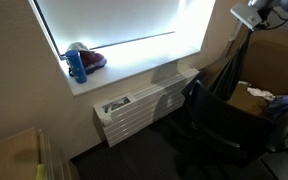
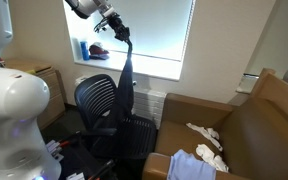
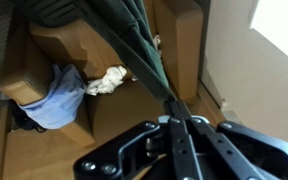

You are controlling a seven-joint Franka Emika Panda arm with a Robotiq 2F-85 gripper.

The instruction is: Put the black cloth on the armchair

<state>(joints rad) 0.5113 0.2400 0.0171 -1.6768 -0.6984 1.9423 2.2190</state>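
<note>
Closest to me the robot's white base (image 2: 14,110) bulks at the edge of an exterior view; just past it stands a black mesh office chair (image 2: 99,100); the black cloth (image 2: 126,85) hangs beside that chair in a long narrow drape, its lower end lost against the dark seat, clear of the armchair and not resting on it; its top corner is held in the pincer (image 2: 122,36), which is clamped tight on the fabric, high up in front of the glass, with the arm (image 2: 84,8) reaching in from the top of the frame; the wrist view looks down along the cloth, showing the two fingers (image 3: 184,140) meeting on the bunched corner and the fabric falling away over the brown armchair (image 3: 44,45) below; on that armchair's seat lie a crumpled white rag (image 3: 109,80) and, just beside it, a light blue cloth (image 3: 59,95), both apart from the black one; farther off a white radiator (image 1: 134,108) sits under the sill (image 1: 134,72); on the sill a blue bottle (image 1: 77,65) stands upright against a red object (image 1: 92,58) I cannot make out; behind it all the bright window (image 1: 114,25) glares.
</note>
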